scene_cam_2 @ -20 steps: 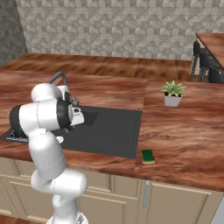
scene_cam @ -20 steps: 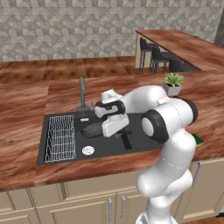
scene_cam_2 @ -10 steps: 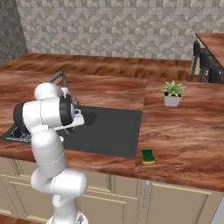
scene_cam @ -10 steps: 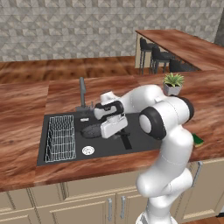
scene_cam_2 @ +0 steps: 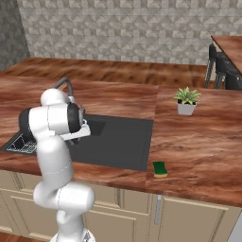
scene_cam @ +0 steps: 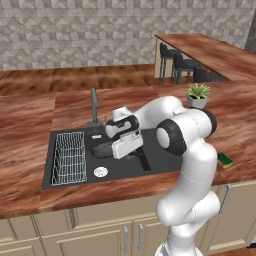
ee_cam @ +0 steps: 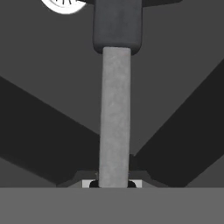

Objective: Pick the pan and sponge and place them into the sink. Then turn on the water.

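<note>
The black pan (scene_cam: 105, 149) is low inside the black sink (scene_cam: 160, 161), just right of the wire rack. Its long handle (ee_cam: 114, 109) runs from the dark pan body (ee_cam: 117, 26) down between my fingertips. My gripper (ee_cam: 113, 183) is shut on the handle's end, and in the left base view the gripper (scene_cam: 130, 152) hangs over the basin. I cannot tell whether the pan rests on the basin floor. The yellow and green sponge (scene_cam_2: 159, 168) lies on the wooden counter right of the sink (scene_cam_2: 118, 142), near the front edge, also seen as the sponge (scene_cam: 224, 160). The faucet (scene_cam: 93, 107) has no stream under it.
A wire rack (scene_cam: 69, 157) fills the sink's left part, with the round silver drain (scene_cam: 101, 172) beside it. A small potted plant (scene_cam_2: 186, 100) stands on the counter at the back right. Bar stools (scene_cam: 182, 67) and a raised counter lie beyond.
The hand and the pan have edged slightly to the left inside the basin. The sponge has not moved.
</note>
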